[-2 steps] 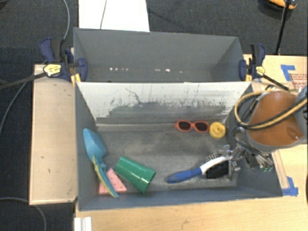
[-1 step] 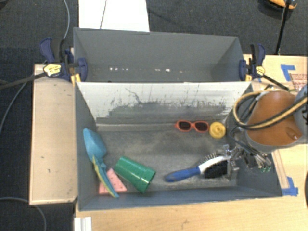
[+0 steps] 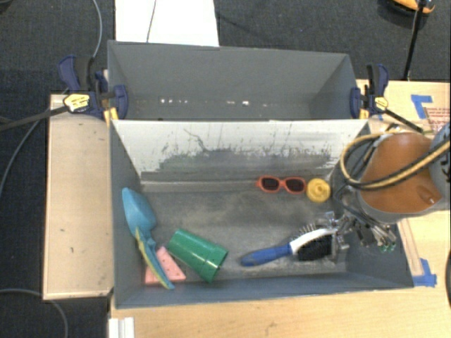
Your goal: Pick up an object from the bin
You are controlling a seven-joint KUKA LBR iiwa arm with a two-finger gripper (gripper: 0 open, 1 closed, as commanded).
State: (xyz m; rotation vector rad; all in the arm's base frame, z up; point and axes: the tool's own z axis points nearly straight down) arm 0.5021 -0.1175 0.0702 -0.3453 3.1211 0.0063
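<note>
sitting at the bristle end of the blue-handled brush (image 3: 271, 254) near the bin (image 3: 225, 76) front right corner, the pincer (image 3: 332, 236) is unreadable, can't tell if spread or pinching; probably best to pinch squarely across the brush's narrow neck.

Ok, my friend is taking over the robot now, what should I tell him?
Tool: low at the right of the bin, at the bristle end of the blue-handled brush; grip can't be told.
Things: brush lies near the front wall; green cup, blue scoop and pink piece front left; red sunglasses and small yellow thing at the back.
Done: nothing looks lifted yet.
Left: grab one thing, lift it out.
</note>
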